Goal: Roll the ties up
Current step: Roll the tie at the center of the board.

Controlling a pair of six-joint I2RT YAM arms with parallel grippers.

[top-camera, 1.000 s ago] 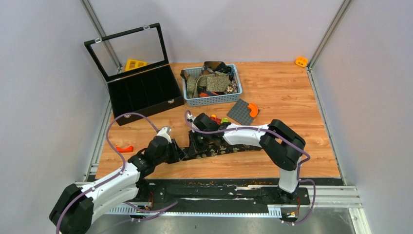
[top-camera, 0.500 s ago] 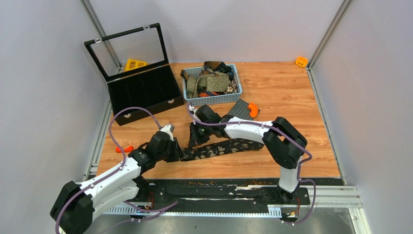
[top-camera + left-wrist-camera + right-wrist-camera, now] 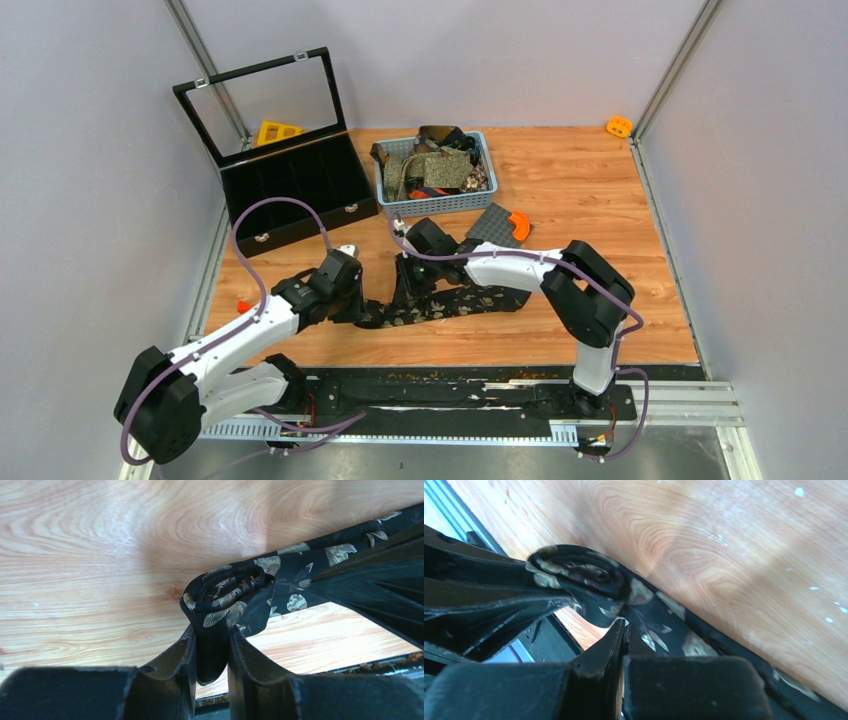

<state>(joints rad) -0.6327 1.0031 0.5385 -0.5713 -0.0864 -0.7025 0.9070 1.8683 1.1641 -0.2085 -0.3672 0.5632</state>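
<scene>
A black tie with a pale leaf print [image 3: 460, 300] lies across the wooden table in front of the arms. Its left end is wound into a small roll [image 3: 225, 587], which also shows in the right wrist view [image 3: 579, 575]. My left gripper [image 3: 352, 305] is shut on that roll, its fingers [image 3: 186, 650] clamping the roll's lower part. My right gripper [image 3: 408, 290] is shut, and its fingertips [image 3: 619, 627] rest against the flat strip just right of the roll. No fabric shows between them. More ties [image 3: 435, 165] are heaped in the basket.
A blue-grey basket [image 3: 435, 207] stands at the back centre. An open black case [image 3: 300, 185] sits at the back left with a yellow piece [image 3: 277, 131] behind it. A grey studded plate [image 3: 490, 230] with an orange piece [image 3: 519, 224] lies behind the right arm. A small orange brick [image 3: 243, 305] lies at the left edge.
</scene>
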